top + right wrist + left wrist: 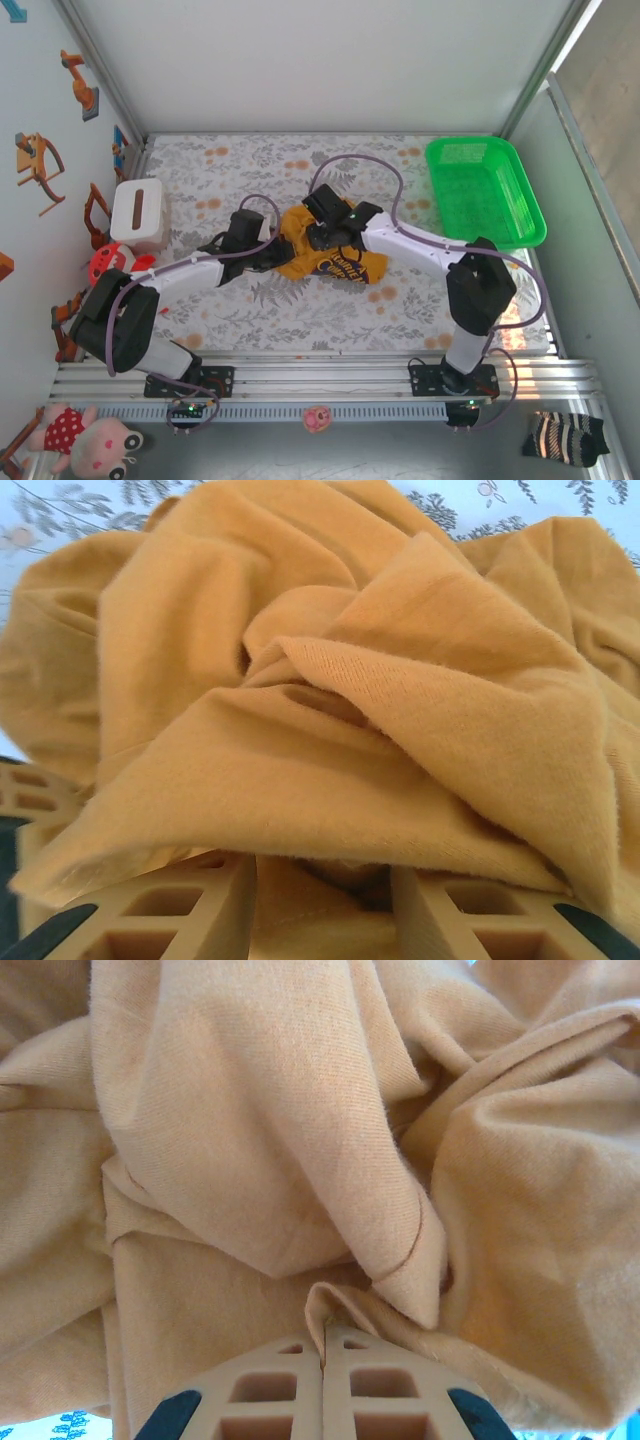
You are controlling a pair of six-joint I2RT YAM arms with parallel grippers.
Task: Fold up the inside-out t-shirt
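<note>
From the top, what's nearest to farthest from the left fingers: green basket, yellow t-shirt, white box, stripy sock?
1. t-shirt, middle, touching the left fingers.
2. white box, left side.
3. green basket, back right.
4. stripy sock, front right, off the table.

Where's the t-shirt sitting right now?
Top view: the t-shirt lies bunched mid-table, between the white box on the left and the green basket at far right.
</note>
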